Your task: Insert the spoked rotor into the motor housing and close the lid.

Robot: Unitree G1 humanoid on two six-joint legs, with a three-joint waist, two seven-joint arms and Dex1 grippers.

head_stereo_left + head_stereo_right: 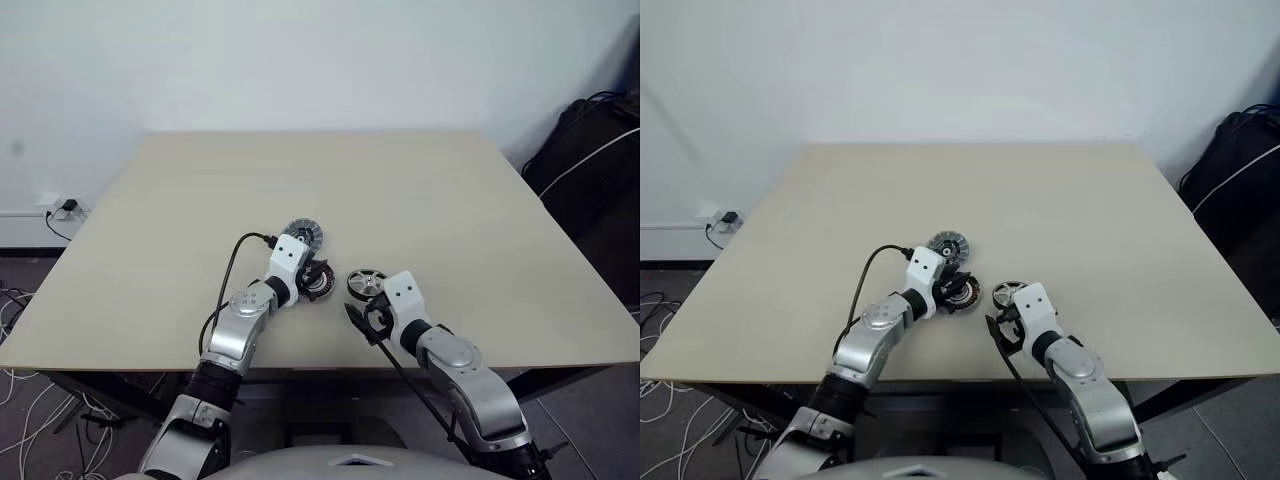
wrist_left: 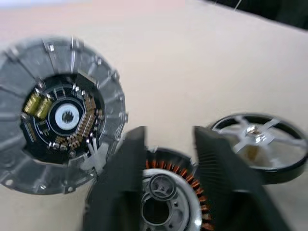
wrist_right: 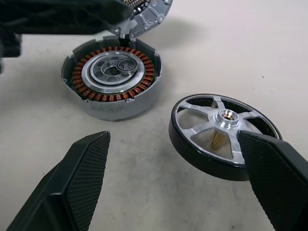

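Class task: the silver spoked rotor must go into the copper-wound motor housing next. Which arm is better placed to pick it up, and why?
Probably the right. The right gripper is open with the silver spoked rotor lying loose just ahead of one finger, while the left gripper sits over the copper-wound motor housing.

My left pincer's [image 2: 166, 187] black fingers [image 2: 118, 185] cover both flanks of the copper-wound grey motor housing [image 2: 166, 197], whose lower part the frame cuts off. The ribbed grey lid [image 2: 55, 115], at ten o'clock of it, is blurred and clipped. My right pincer's finger [image 3: 276, 178] hides the silver spoked rotor's [image 3: 219, 127] four o'clock rim.
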